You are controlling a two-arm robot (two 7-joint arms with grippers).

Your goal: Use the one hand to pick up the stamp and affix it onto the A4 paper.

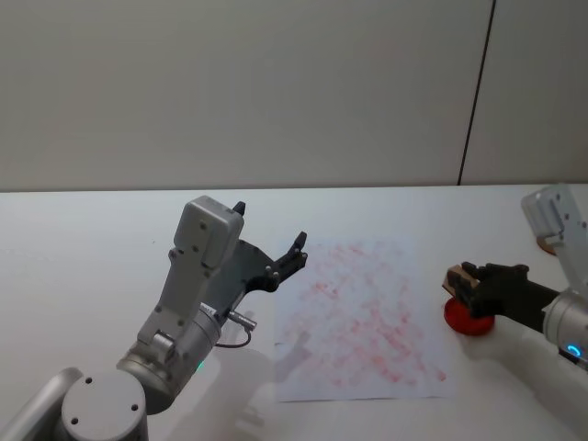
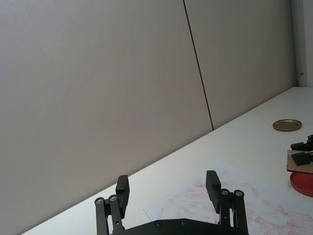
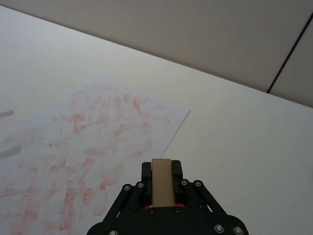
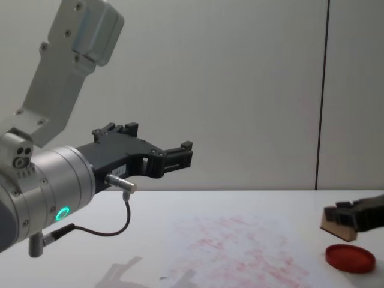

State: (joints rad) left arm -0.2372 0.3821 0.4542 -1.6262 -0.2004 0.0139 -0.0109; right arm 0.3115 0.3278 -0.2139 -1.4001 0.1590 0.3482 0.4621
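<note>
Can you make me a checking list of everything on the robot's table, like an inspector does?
Surface: white table, smooth.
Job's things: A4 paper lies flat, covered in red marks; stamp held just above the red ink pad, right of the paper.
Clutter: round gold dish at the far right.
Grippers: right gripper shut on the stamp; left gripper open, raised by the paper's left edge.
Cables: black cable loops from the left wrist.
Surroundings: plain wall with one dark seam.

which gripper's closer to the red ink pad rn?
Right. The right gripper holds the stamp just above the ink pad; the left gripper hangs open across the paper from it.
</note>
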